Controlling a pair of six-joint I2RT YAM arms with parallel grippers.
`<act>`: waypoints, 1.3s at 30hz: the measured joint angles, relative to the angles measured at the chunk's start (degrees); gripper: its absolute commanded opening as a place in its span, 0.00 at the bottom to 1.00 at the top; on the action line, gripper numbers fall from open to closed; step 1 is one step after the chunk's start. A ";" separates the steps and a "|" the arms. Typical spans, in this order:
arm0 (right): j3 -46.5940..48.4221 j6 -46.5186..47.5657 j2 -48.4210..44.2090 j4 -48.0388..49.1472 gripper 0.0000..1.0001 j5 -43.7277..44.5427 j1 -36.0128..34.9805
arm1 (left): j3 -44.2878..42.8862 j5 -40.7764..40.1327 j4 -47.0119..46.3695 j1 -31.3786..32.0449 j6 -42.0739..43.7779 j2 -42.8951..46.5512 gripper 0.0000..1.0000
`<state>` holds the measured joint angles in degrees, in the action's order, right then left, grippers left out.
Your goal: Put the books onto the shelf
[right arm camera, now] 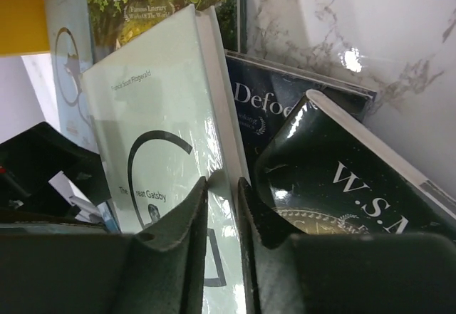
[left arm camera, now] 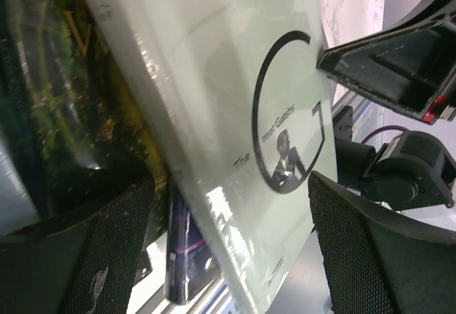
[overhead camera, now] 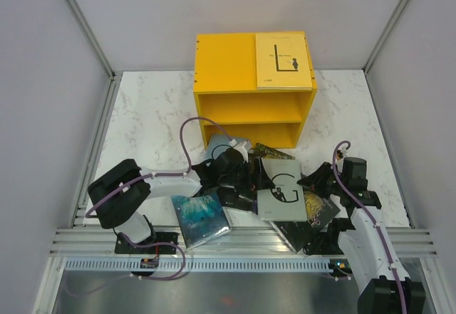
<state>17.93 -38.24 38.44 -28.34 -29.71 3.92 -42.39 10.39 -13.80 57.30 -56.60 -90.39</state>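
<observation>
**Shallow pinch on the grey book: slip risk**

Nearest, low centre of the right wrist view: pinched narrow on the right-hand long edge of the grey book (right arm camera: 160, 150) by the right gripper (right arm camera: 219, 207), with a dark book (right arm camera: 335, 179) leaning alongside. Could slip or drag neighbours when lifted, given the glossy cover and shallow hold. Seen from the left wrist: left gripper (left arm camera: 228, 186) spread wide beside the same cover, holding nothing. Seen overhead, upper centre: the shelf (overhead camera: 228, 61), beyond the pile, with a yellow book (overhead camera: 283, 61) on top.

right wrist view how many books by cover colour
pale blue book: 1
green book: 1
grey book: 1
dark books: 2, the Defoe book and the W.S. book
total: 5
</observation>
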 measured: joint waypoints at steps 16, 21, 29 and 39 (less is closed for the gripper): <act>-5.16 -7.23 -1.22 10.69 0.03 -2.03 -7.04 | 3.17 -1.27 -10.91 -1.01 -9.05 -2.19 0.11; -4.87 -9.97 -0.98 13.33 0.55 1.05 -11.96 | 4.52 -3.76 -11.72 -1.29 -10.27 2.47 0.02; -2.40 -11.08 -6.10 9.22 0.98 -1.77 -14.71 | 13.40 -4.76 -8.02 0.96 -10.19 16.41 0.02; -10.16 -25.75 -25.35 13.42 0.98 -6.16 -18.47 | 22.64 -11.41 -2.14 1.03 -11.56 40.04 0.02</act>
<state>7.77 -63.99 13.08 -14.92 -35.88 -14.55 -19.75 -1.02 -15.94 58.33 -68.16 -50.35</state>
